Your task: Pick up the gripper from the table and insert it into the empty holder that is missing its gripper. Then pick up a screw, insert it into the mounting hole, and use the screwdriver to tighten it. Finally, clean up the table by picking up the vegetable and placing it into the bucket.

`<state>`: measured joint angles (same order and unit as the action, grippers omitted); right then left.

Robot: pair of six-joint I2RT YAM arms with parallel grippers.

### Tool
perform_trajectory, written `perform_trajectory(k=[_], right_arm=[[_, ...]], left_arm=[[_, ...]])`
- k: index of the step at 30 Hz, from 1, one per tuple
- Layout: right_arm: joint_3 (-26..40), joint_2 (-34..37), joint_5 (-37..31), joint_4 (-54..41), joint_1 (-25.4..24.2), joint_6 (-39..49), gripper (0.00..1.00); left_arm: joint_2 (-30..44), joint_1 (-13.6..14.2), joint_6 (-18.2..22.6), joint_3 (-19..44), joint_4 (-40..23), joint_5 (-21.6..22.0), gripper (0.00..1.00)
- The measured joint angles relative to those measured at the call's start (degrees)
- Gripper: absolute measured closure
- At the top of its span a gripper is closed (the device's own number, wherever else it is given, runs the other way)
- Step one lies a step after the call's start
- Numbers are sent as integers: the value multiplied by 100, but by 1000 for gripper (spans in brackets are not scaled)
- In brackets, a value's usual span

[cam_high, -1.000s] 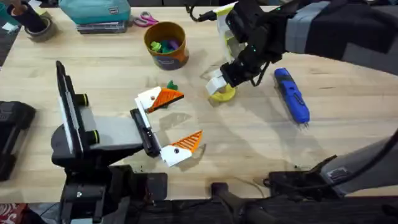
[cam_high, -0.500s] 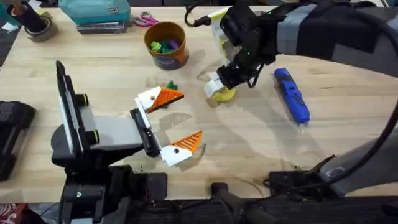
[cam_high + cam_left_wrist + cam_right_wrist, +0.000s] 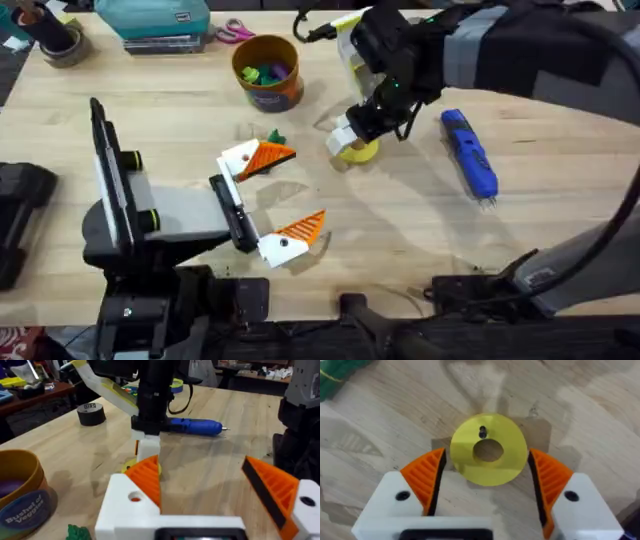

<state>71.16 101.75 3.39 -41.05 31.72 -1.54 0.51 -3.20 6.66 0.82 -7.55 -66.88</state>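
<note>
Screw step | right gripper (image 3: pixel 487 480), jaws apart, astride flat yellow plastic ring disc (image 3: pixel 489 449) holding small dark screw (image 3: pixel 482 432), mid-tabletop | next: pinch screw | left gripper (image 3: pixel 210 490) gaping, empty.

The blue screwdriver (image 3: pixel 469 152) lies flat on the worktop (image 3: pixel 400 230), its thin metal bit toward the near edge. The small dark-green vegetable (image 3: pixel 276 137) lies on the wood just in front of the bucket (image 3: pixel 267 72), an upright orange-brown tub with a dark blue base band, holding multicoloured toys.
</note>
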Motion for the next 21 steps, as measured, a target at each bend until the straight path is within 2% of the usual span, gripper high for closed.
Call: perform_trajectory(k=[4,16,21], right_arm=[[2,0,-62,49,53,2,57],[2,0,-84,119,127,-18,349],[2,0,-87,200,138,-17,366]], left_arm=[[0,0,0,0,0,-1,15],[0,0,0,0,0,-1,15],[0,0,0,0,0,1,15]])
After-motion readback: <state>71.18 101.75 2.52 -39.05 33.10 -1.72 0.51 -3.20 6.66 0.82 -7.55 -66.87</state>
